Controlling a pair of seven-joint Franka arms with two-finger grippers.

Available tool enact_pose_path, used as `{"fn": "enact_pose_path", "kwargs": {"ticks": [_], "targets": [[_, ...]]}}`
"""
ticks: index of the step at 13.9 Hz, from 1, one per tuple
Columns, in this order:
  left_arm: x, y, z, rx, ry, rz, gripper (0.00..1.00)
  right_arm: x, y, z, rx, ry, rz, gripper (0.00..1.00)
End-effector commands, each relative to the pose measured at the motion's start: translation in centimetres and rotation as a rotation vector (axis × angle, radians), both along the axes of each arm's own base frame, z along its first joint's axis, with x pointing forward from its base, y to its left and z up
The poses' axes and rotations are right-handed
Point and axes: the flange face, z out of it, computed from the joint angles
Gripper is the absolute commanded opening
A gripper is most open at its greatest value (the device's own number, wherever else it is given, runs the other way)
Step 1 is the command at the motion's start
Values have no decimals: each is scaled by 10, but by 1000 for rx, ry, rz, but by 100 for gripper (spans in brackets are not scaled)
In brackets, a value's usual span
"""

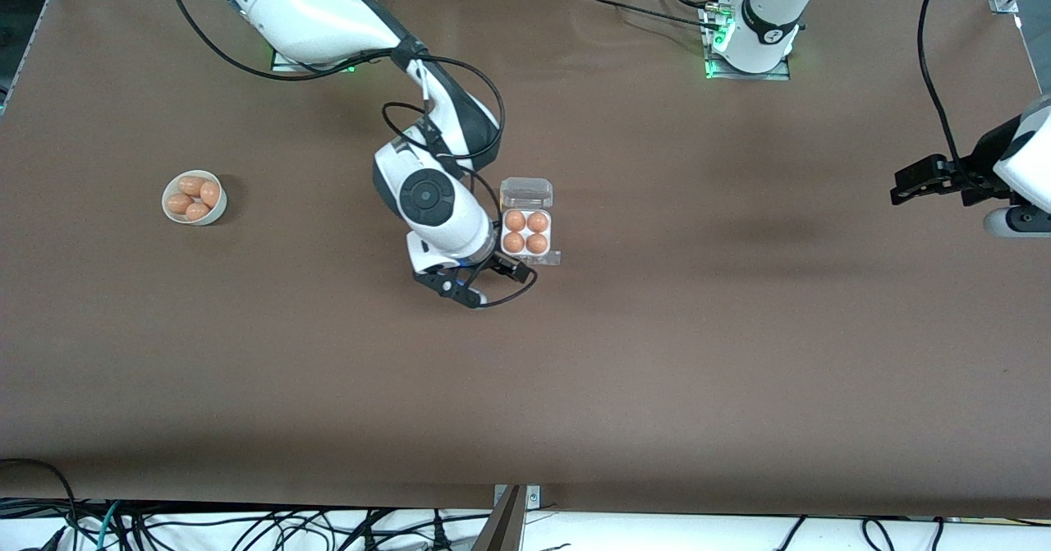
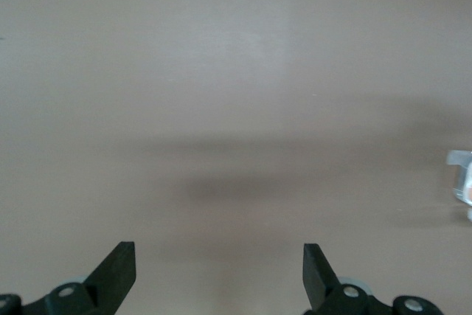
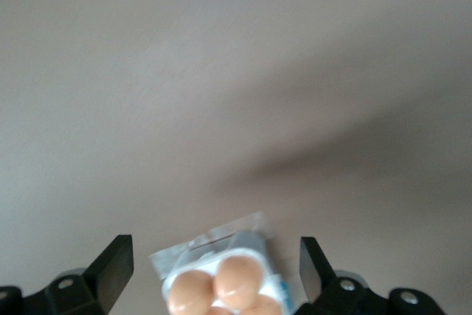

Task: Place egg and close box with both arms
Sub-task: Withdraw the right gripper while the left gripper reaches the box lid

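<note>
Right gripper (image 1: pixel 476 282) lowest in the front view, hanging over the table (image 1: pixel 657 370) just by the box's (image 1: pixel 530 231) near edge, fingers spread wide, nothing between them. Box near table centre, lid swung open toward 12 o'clock, all four cells filled with brown eggs (image 1: pixel 525 232); same eggs seen between the fingertips (image 3: pixel 110 260) in the right wrist view. White bowl (image 1: pixel 195 198) with more eggs at 9 o'clock from the box, well apart. Left gripper (image 1: pixel 911 185) waiting at 3 o'clock over the table's edge, fingers (image 2: pixel 118 263) apart, empty.
</note>
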Motion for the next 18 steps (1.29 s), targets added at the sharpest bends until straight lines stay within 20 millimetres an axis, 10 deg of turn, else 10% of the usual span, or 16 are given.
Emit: {"fn": "enact_pose_path", "kwargs": {"ticks": [1,9,13,18], "targets": [[0,-24,3,-53,12,35,100,9,-30,29,-68,-2,11,100],[-18,-180,-19,-15,72,30,96,28,-166,93,-109,-12,264,100],[-38,-235,-52,-84,265,70,33,-2,-262,139,-135,-41,397,100],[-74,-343,-127,-62,472,76,4,-53,-338,232,-182,-122,387,100]]}}
